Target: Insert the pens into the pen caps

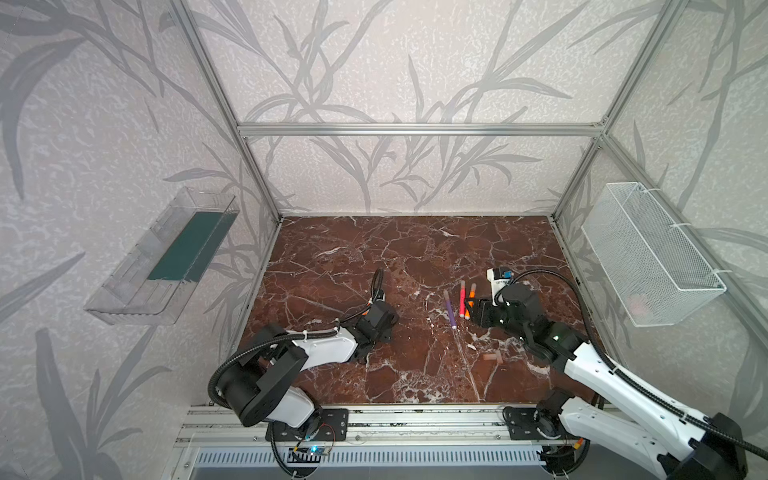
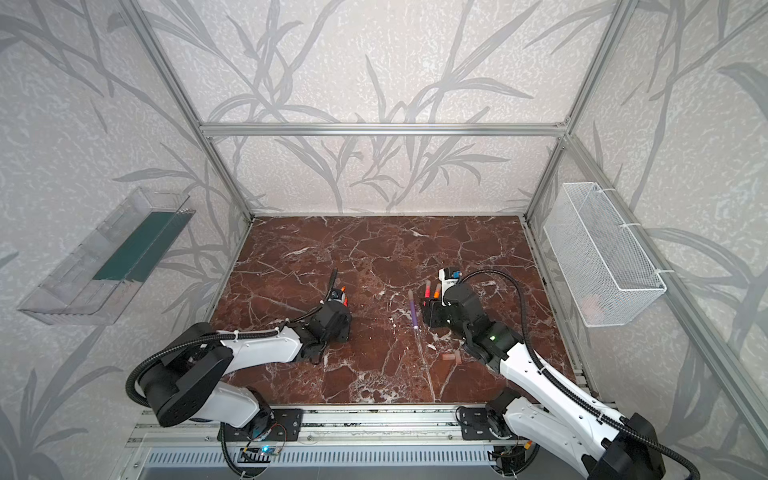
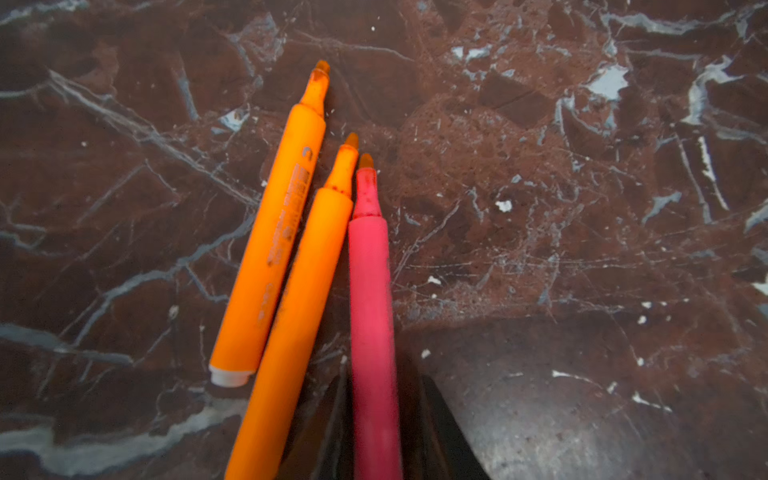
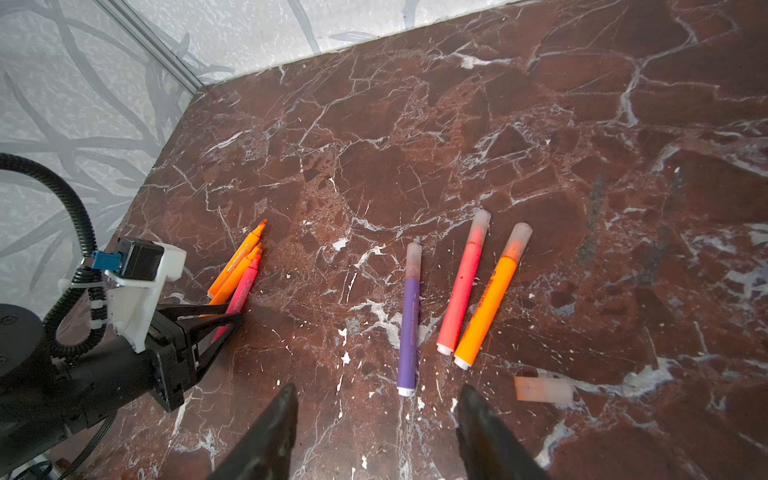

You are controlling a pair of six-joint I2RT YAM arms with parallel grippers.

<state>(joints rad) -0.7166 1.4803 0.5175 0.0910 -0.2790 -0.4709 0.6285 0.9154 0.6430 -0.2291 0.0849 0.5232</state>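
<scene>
Three uncapped pens lie fanned together: two orange pens [image 3: 270, 249] [image 3: 307, 291] and a pink-red pen [image 3: 370, 291]. My left gripper [image 3: 380, 374] is shut on the pink-red pen's barrel, low over the marble; it also shows in the right wrist view [image 4: 235, 318]. To their right lie a purple pen [image 4: 409, 324], a pink-red pen [image 4: 459, 295] and an orange pen [image 4: 488, 307], each with a translucent pen cap [image 4: 414, 253] over its tip. A loose pen cap [image 4: 543, 390] rests by their white ends. My right gripper [image 4: 378, 388] hangs open just short of the purple pen, holding nothing.
The brown marble tabletop [image 1: 374, 257] is walled by an aluminium frame. A white wire basket [image 1: 652, 253] hangs on the right wall and a clear plastic tray [image 1: 162, 257] on the left wall. Two loose pale caps [image 1: 494, 356] lie near the right arm.
</scene>
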